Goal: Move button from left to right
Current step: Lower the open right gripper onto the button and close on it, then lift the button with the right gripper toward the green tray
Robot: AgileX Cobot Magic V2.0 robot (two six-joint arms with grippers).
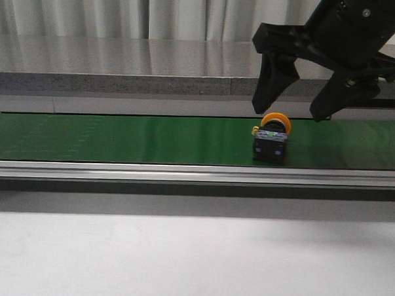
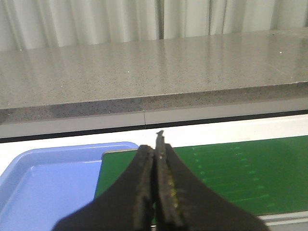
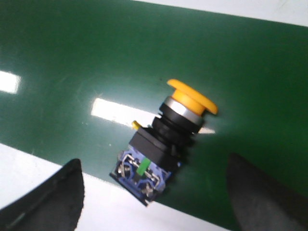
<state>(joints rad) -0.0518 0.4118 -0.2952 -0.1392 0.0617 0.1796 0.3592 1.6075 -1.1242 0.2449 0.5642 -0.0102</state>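
Note:
The button [image 1: 272, 134] lies on its side on the green belt [image 1: 119, 138], right of the middle; its yellow-orange cap points away from me and its blue terminal end faces the front. My right gripper [image 1: 292, 113] hangs open just above it, one finger to each side, touching nothing. The right wrist view shows the button [image 3: 166, 139] with its blue terminal end and green mark near the belt's edge, between the two spread fingertips [image 3: 62, 192]. My left gripper [image 2: 157, 159] is shut with nothing in it, pointing towards the belt's left end [image 2: 231, 173].
A blue tray [image 2: 43, 183] sits just past the belt's left end. A metal rail [image 1: 183, 172] runs along the belt's front edge, and a grey stone ledge [image 1: 122, 66] runs behind it. White tabletop [image 1: 179, 258] lies in front.

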